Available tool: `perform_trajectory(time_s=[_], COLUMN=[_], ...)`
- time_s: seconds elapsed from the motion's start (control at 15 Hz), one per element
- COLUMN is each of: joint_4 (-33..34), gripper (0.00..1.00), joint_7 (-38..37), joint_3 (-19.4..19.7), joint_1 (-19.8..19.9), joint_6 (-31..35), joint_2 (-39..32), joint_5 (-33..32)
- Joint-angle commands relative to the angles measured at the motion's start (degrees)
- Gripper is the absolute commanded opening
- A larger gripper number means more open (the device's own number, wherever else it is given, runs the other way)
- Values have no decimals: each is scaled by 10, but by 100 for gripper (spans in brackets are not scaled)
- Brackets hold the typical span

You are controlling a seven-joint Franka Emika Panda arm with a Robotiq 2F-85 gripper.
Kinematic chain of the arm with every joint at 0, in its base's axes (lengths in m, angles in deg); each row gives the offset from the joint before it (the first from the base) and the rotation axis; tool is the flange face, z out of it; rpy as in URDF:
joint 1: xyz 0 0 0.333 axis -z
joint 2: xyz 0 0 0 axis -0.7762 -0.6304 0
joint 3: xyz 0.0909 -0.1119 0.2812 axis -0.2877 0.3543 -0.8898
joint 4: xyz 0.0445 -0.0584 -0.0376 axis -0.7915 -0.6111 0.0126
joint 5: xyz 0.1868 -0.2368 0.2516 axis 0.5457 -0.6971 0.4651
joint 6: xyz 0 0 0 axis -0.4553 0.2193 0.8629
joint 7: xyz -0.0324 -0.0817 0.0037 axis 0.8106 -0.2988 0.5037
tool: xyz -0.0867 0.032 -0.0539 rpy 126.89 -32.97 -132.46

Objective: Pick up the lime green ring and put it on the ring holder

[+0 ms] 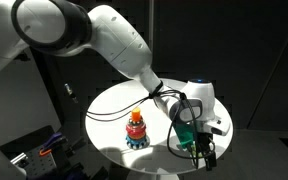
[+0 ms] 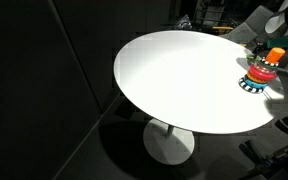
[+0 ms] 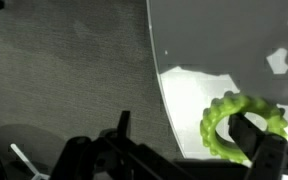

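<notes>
The lime green ring (image 3: pixel 224 120) is knobbly and lies on the white table close to its edge. It shows as a green patch by the gripper in an exterior view (image 1: pixel 188 137). My gripper (image 3: pixel 189 140) is open and low over it. One finger stands inside the ring's open centre. The other finger is outside the ring, past the table edge, so the ring's near band lies between the fingers. The ring holder (image 1: pixel 136 128) has a black and white striped base with blue, red and orange rings. It stands upright to one side of the gripper (image 1: pixel 199 145) and shows in both exterior views (image 2: pixel 261 70).
The round white table (image 1: pixel 114 105) stands on a single pedestal over dark floor, and its curved edge (image 3: pixel 169 110) runs right beside the ring. Grey carpet lies below. Dark clutter sits beside the table (image 1: pixel 39 150).
</notes>
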Motion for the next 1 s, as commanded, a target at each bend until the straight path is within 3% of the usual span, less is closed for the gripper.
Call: perform_trajectory(time_s=[0.0,0.93], joint_4=[2,-46], gripper=[100,100], joint_7=[7,35], joint_3=[-2,-6], joint_1=[2,-5], joint_6=[-6,-15], joint_2=[4,40], joint_5=[2,-3])
